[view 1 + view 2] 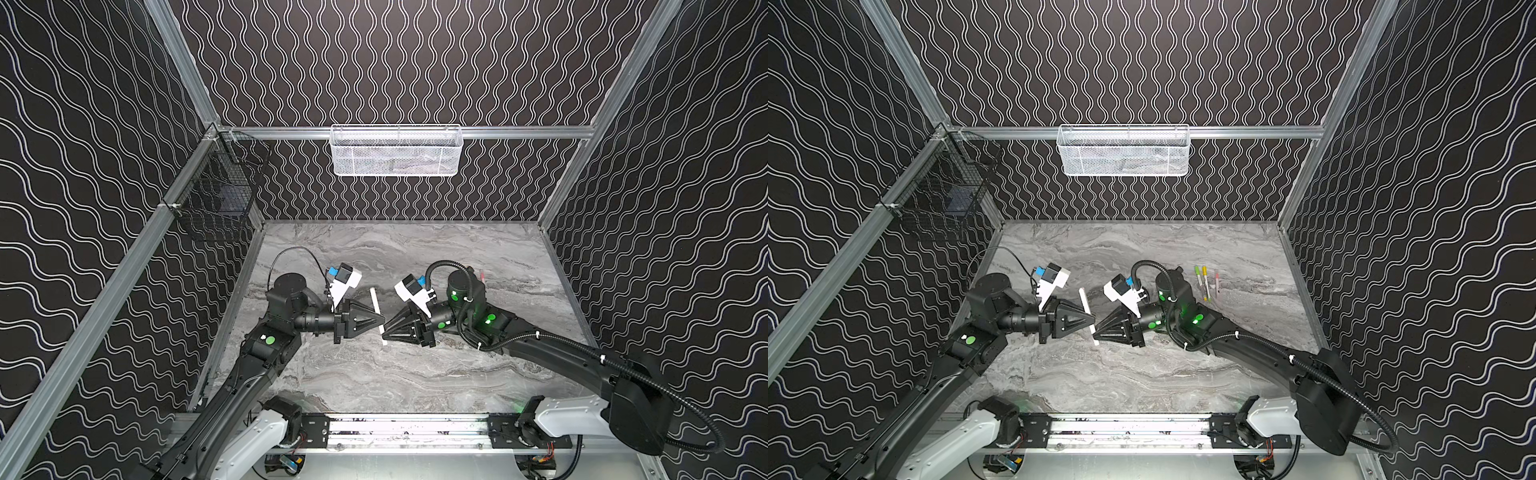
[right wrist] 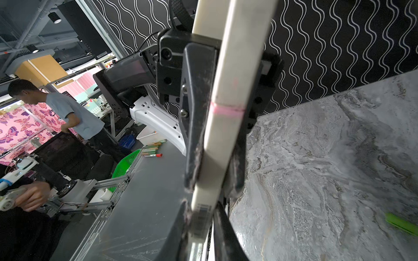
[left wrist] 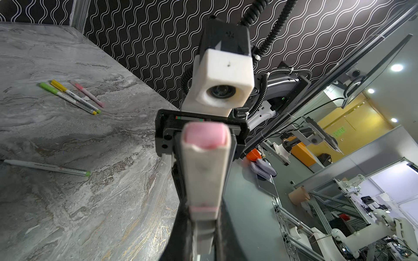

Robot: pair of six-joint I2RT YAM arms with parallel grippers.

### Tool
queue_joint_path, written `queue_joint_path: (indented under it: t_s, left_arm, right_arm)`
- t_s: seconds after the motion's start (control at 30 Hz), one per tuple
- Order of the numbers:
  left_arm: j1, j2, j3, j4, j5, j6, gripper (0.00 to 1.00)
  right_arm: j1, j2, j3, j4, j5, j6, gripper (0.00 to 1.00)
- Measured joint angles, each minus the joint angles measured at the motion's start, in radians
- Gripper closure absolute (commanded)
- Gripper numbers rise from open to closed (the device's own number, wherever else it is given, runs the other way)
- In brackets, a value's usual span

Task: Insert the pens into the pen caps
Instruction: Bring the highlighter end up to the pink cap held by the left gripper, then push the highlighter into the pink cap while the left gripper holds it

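Observation:
Both grippers meet above the middle of the table on one white pen (image 1: 378, 309) (image 1: 1088, 311). My left gripper (image 1: 383, 319) (image 3: 203, 230) is shut on its barrel just past a thin pink ring. A pale pen cap (image 3: 204, 162) with a pink end appears seated beyond that ring. My right gripper (image 1: 386, 330) (image 2: 202, 217) is around the barcode end of the same pen (image 2: 226, 135). Three capped pens (image 1: 1206, 282) (image 3: 72, 96), green, yellow and pink, lie side by side on the table behind the right arm. Another pen (image 3: 45, 168) with a green end lies alone.
A blurred lime green piece (image 2: 402, 223) lies on the marble table (image 1: 374, 382). A white mesh basket (image 1: 395, 151) hangs on the back wall and a black wire basket (image 1: 216, 187) on the left wall. Aluminium rails edge the table.

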Motion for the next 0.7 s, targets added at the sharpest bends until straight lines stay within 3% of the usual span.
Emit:
queue_joint_path:
  t_s: [0.17, 0.33, 0.6, 0.67, 0.7]
  left_arm:
    - [-0.001, -0.001, 0.0, 0.003, -0.004, -0.003, 0.96]
    - [0.0, -0.004, -0.001, 0.007, -0.013, -0.003, 0.96]
    - [0.002, -0.008, -0.001, 0.007, -0.072, 0.011, 0.95]
    - [0.002, -0.01, 0.0, 0.002, -0.077, 0.018, 0.9]
    - [0.002, -0.01, 0.002, -0.001, -0.078, 0.021, 0.83]
  right_arm:
    - [0.005, 0.027, 0.009, 0.011, 0.0, 0.004, 0.64]
    - [0.006, 0.071, 0.025, 0.066, -0.007, 0.039, 0.63]
    - [0.007, 0.13, 0.07, 0.134, -0.023, 0.15, 0.85]
    - [0.007, 0.132, 0.072, 0.132, -0.025, 0.162, 0.88]
    - [0.007, 0.132, 0.072, 0.129, -0.025, 0.161, 0.9]
